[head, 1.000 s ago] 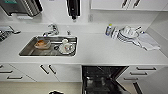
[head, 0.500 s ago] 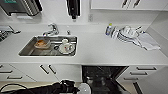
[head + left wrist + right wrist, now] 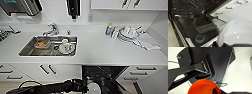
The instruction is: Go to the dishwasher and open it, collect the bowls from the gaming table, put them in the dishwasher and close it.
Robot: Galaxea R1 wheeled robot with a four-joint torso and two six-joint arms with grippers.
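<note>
The white countertop (image 3: 100, 53) is looking smooth and matt around the brushed stainless-steel sink (image 3: 27, 50). The dishwasher's dark glossy inner door (image 3: 196, 25) is reflecting light, the shiny white bowl (image 3: 235, 33) is glinting, and the glossy orange-red bowl (image 3: 203, 87) is gleaming.

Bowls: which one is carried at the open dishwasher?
The white bowl, held by the left gripper above the dishwasher door; the orange bowl isn't.

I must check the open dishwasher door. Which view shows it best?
The left wrist view: the dishwasher door lies open, its inner panel with the detergent compartment in plain sight. The head view shows its dark opening under the counter, partly covered by the left arm. The right wrist view does not let me identify it.
</note>
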